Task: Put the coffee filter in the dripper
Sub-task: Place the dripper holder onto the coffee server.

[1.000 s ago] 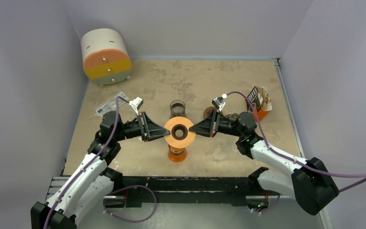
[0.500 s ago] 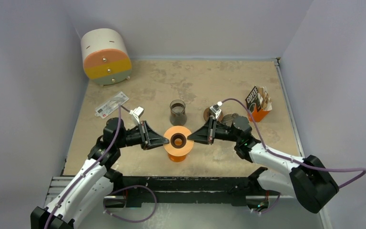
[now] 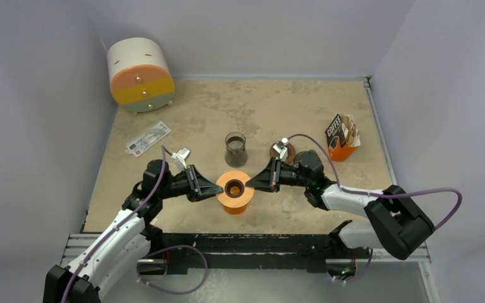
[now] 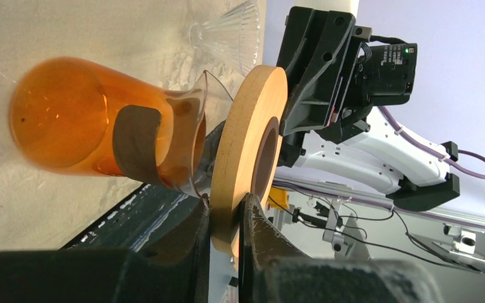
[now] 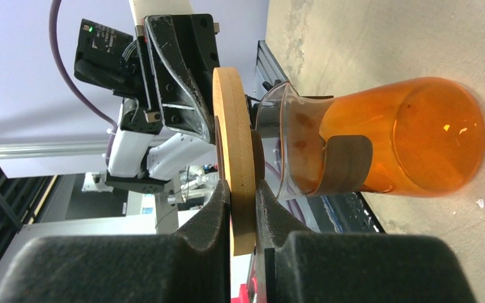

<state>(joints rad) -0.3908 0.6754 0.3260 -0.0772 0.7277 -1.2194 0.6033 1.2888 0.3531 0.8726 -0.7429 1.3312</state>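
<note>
Both pinch the ring (image 3: 246, 192): left gripper (image 3: 220, 189) at nine, right gripper (image 3: 250, 186) at three; filters (image 3: 351, 131) lie at two o'clock, nearer the right.

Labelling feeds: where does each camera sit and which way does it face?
Top: above, behind the arms, looking down on the table; both arms show.
Left wrist: looks past its own fingers at the wooden ring; right arm beyond.
Right wrist: mirrored, its fingers on that ring; left arm beyond.
Wrist views share ring and orange jug.
</note>
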